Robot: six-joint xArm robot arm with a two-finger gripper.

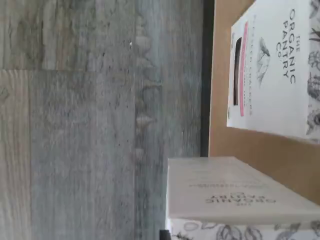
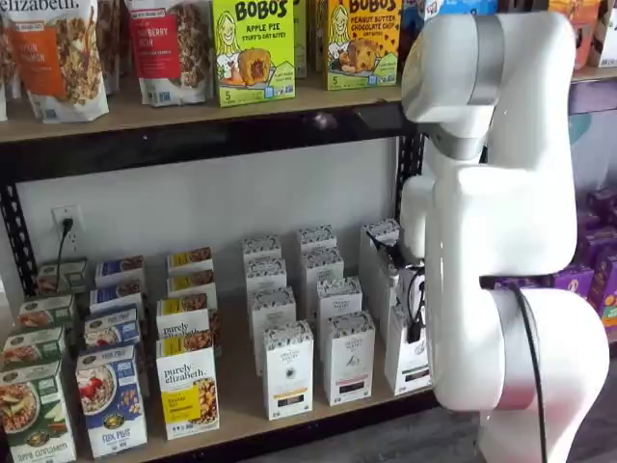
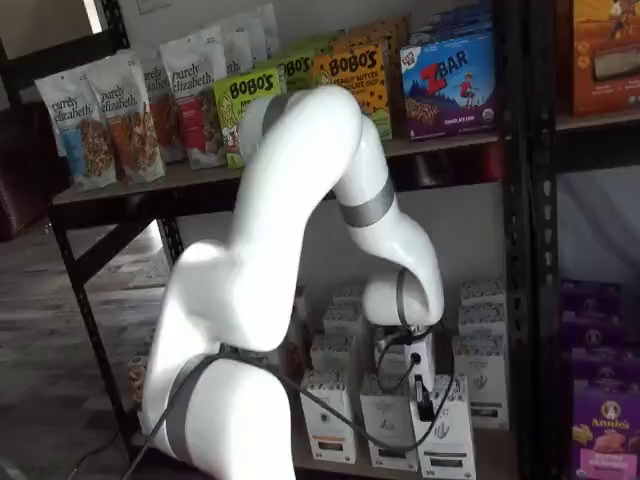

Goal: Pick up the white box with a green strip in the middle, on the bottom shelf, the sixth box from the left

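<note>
The bottom shelf (image 2: 238,394) is a light-tan board with a black front rail and holds rows of boxes. My gripper (image 2: 415,326) hangs at the front box of the rightmost white column (image 2: 406,362), with the arm partly hiding that box. The box's strip colour does not show. In a shelf view the gripper (image 3: 424,403) sits at the top left edge of a white box (image 3: 449,438). Only black finger parts show, side-on, so no gap can be judged. The wrist view shows a white box (image 1: 235,192) close up on the tan board (image 1: 280,155).
A white Organic Pantry box with a pink strip (image 1: 272,70) lies beside it in the wrist view. More white boxes (image 2: 287,371) and cereal boxes (image 2: 111,400) fill the shelf to the left. Grey plank floor (image 1: 100,125) lies past the black rail (image 1: 205,100). Bobo's boxes (image 2: 253,48) stand on the board above.
</note>
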